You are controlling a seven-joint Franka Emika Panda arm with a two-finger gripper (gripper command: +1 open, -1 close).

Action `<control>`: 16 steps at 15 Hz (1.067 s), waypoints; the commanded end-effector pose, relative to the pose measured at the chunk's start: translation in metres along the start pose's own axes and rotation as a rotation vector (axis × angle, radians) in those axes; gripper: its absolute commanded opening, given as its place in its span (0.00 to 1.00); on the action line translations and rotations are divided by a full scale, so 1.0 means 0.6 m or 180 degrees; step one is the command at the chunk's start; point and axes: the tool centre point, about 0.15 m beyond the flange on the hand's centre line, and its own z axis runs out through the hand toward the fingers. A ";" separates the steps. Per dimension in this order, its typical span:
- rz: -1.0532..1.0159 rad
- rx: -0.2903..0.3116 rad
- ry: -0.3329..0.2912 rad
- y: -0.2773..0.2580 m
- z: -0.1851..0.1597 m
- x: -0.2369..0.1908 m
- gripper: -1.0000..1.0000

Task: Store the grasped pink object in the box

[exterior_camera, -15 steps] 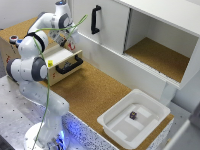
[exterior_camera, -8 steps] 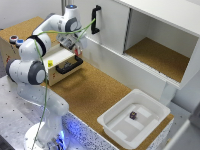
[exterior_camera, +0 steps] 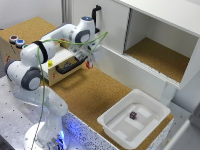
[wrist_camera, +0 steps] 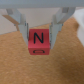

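Between the wooden drawer unit [exterior_camera: 62, 62] and the box [exterior_camera: 134, 119] you have an open stretch of cork-topped table [exterior_camera: 92, 92]; the big white cabinet [exterior_camera: 150, 35] borders it on the far side; your arm reaches from its base at the exterior view's left, elbow bent, wrist pointing down beside the drawer unit's black handle. Your gripper [exterior_camera: 90, 63] is clamped on the pink object [wrist_camera: 38, 42], a small red-pink cube with a dark letter N on one face, held above the cork, well apart from the box; that box is white, shallow, smooth plastic with rounded corners, holding a small dark cube [exterior_camera: 133, 115].
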 end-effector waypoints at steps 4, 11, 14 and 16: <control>0.1122 -0.0038 -0.0197 0.259 0.073 0.018 0.00; 0.1966 0.0264 -0.0393 0.456 0.179 0.104 0.00; 0.2177 0.0324 -0.0437 0.522 0.218 0.138 0.00; 0.2175 0.0300 -0.0460 0.553 0.236 0.164 0.00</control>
